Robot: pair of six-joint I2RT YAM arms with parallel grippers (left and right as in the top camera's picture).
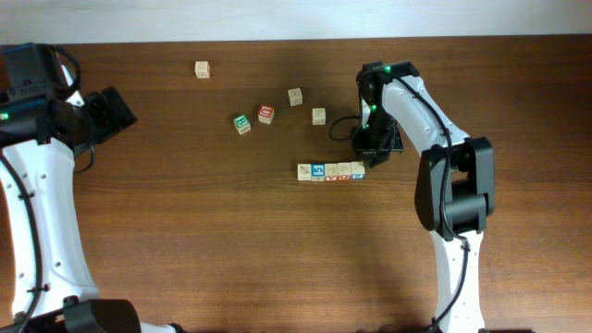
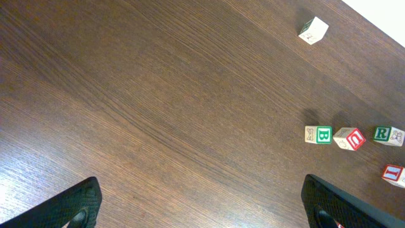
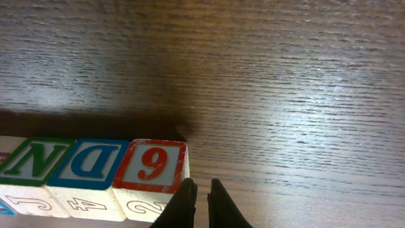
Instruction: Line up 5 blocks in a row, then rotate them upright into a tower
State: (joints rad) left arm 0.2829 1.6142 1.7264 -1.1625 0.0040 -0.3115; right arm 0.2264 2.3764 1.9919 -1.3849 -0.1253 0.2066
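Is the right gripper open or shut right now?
Shut. On the right gripper, the fingers nearly meet with nothing between, beside the 6 block.

Dark wood table: five touching blocks in row; five loose blocks scattered.

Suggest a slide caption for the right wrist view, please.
Shut right pincer beside the red 6 block ending a row of letter blocks.

Dark wood-grain table, pale strip beyond far edge
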